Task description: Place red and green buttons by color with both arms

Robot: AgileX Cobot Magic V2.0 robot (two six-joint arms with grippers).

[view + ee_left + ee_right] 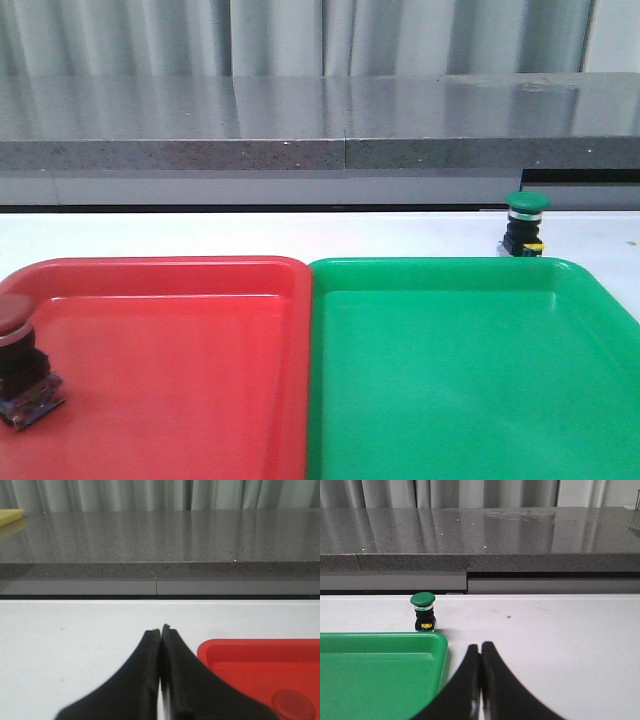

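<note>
The red button (20, 360) stands upright inside the red tray (180, 330) near its left edge; its cap also shows in the left wrist view (294, 704). The green button (526, 224) stands on the white table just behind the green tray (470, 350), near that tray's far right corner; it also shows in the right wrist view (423, 612). My left gripper (161, 630) is shut and empty over the table, left of the red tray (260, 660). My right gripper (480, 647) is shut and empty, beside the green tray (375, 670). Neither arm shows in the front view.
The two trays lie side by side, touching, at the table's front. A grey stone ledge (320, 130) runs along the back of the white table (250, 232), with curtains behind it.
</note>
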